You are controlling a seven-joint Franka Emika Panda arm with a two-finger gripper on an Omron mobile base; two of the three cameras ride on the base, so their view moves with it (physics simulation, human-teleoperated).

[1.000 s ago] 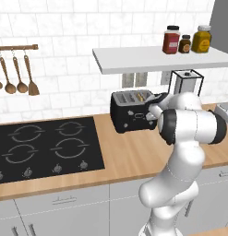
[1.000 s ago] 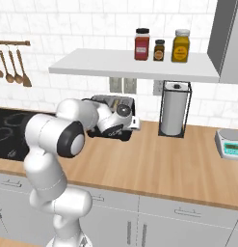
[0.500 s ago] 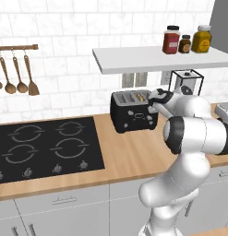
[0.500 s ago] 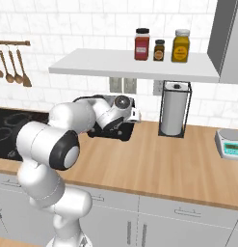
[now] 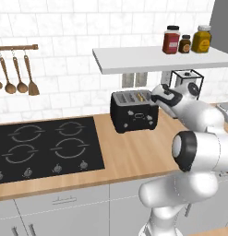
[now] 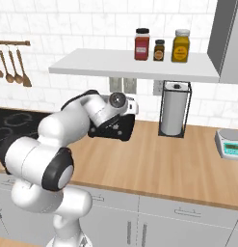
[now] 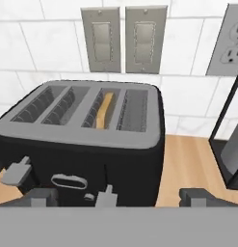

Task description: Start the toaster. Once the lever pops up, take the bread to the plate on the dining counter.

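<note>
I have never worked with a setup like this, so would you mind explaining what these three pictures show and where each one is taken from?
This is a rendered kitchen with a white robot arm on a drivable base. Two pictures come from cameras on the base, behind the arm to its left and right, so they show one scene from two sides. The third comes from a camera on the hand, looking along the end effector; the dark tips at its bottom edge are its fingers, spread apart and holding nothing.

The arm reaches toward the black toaster on the wooden worktop. From the hand camera you can see the bread standing in one slot. Beside the toaster lie a black hob and a paper towel holder; a kitchen scale sits farther right. Three jars stand on the shelf above.
</note>
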